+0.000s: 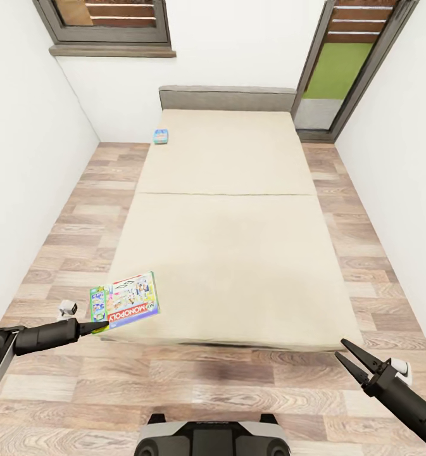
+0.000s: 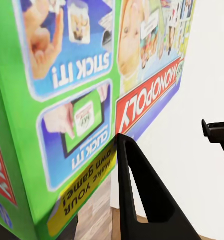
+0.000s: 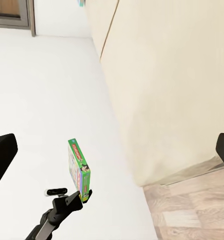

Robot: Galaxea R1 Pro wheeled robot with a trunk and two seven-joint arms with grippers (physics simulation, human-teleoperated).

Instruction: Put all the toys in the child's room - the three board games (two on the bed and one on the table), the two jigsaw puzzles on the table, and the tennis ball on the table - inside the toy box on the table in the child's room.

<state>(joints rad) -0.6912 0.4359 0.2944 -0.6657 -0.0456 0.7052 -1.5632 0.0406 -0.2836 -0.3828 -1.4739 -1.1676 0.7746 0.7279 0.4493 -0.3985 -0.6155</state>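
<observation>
A green Monopoly board game [image 1: 125,299] hangs at the bed's near left corner, my left gripper [image 1: 99,327] shut on its lower edge. The left wrist view shows the box [image 2: 77,85] up close, with one dark finger [image 2: 141,195] pressed against its face. The right wrist view shows the box [image 3: 79,170] edge-on, standing on the left gripper [image 3: 81,196]. A second, small blue board game [image 1: 161,136] lies at the bed's far left edge near the headboard. My right gripper [image 1: 340,349] stands open over the floor by the bed's near right corner, nothing between its fingers [image 3: 2,157].
The beige bed [image 1: 225,240] takes up the middle of a narrow room with white walls close on both sides. Wooden floor [image 1: 48,253] runs along both sides and in front. A window [image 1: 111,25] is at the back left, a glass door [image 1: 342,69] at the back right.
</observation>
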